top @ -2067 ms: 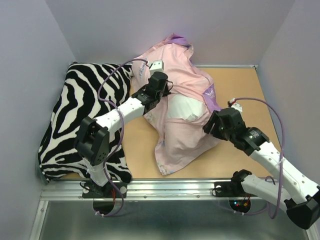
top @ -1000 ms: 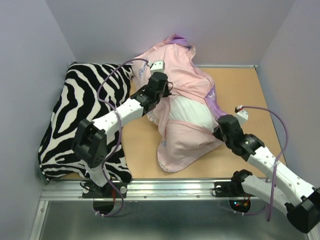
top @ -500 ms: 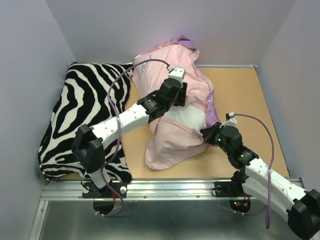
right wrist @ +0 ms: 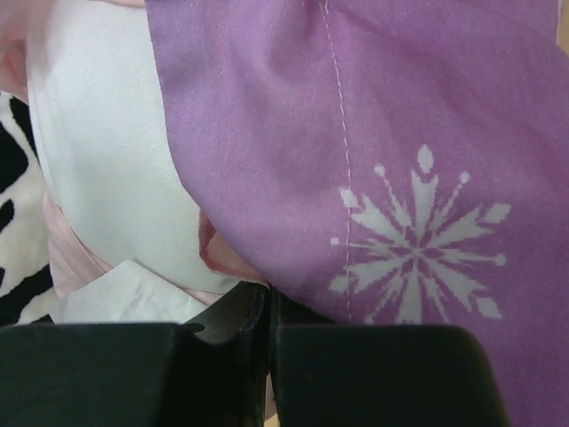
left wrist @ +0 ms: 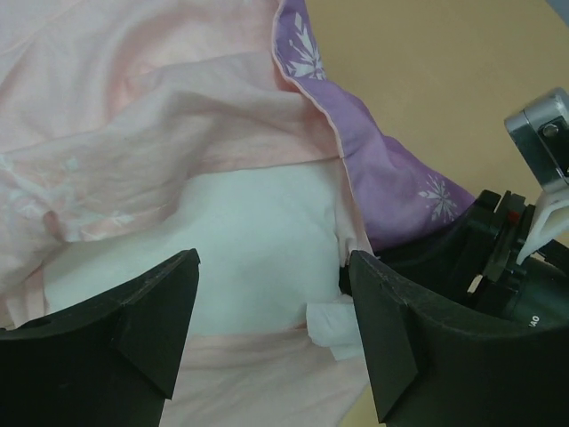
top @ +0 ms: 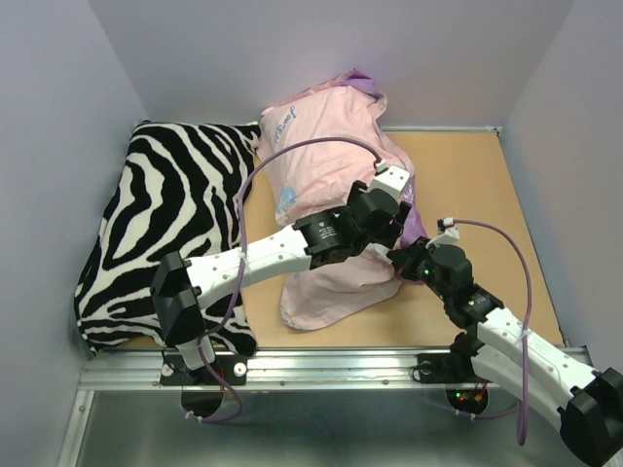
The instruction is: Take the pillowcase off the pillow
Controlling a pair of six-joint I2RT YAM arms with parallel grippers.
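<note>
The pillowcase (top: pixel 321 165) lies mostly inside out, pale pink, bunched over the middle of the table, with a purple snowflake edge (left wrist: pixel 391 178) at its right. The white pillow (left wrist: pixel 258 240) shows through the case's opening, also in the right wrist view (right wrist: pixel 98 151). My left gripper (left wrist: pixel 271 267) hangs open just above that bare white patch, holding nothing; in the top view it (top: pixel 382 226) covers the opening. My right gripper (right wrist: pixel 268 298) is shut on the pillowcase's purple hem (right wrist: pixel 356 160), right beside the left one (top: pixel 404 261).
A zebra-striped pillow (top: pixel 165 224) fills the left side of the table against the left wall. Bare wooden table (top: pixel 477 185) shows to the right and behind. A metal rail (top: pixel 321 368) runs along the near edge.
My left gripper opened, letting go of the pink fabric, and swung right and nearer, over the case's opening. The right gripper, now shut on the hem, shifted left; the bundle slid with it.
</note>
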